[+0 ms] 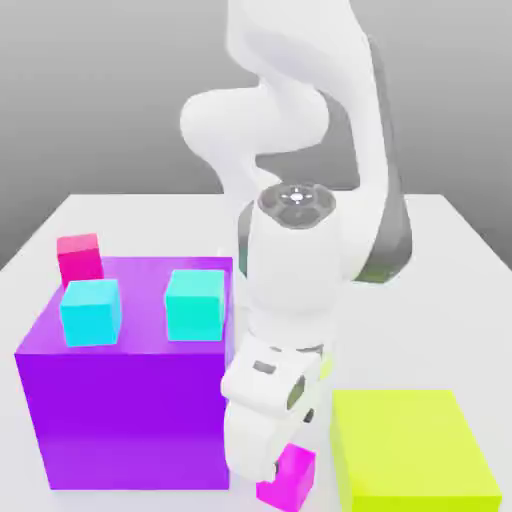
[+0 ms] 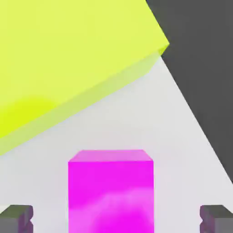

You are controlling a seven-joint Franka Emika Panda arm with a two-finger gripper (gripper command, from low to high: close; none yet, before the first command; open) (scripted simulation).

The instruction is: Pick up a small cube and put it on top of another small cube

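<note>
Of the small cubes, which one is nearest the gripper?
The magenta cube, on the table between the purple block and the yellow-green block. It lies right by the open gripper; the pink, cyan and teal cubes are farther off.

Below the claw (image 2: 116,219), the magenta cube (image 2: 111,195) looks like smooth plastic with a soft sheen. Beside the claw, the yellow-green block (image 2: 68,50) looks smooth, faintly glossy. Above it, the white arm shell (image 1: 295,260) looks like smooth, satiny plastic.
</note>
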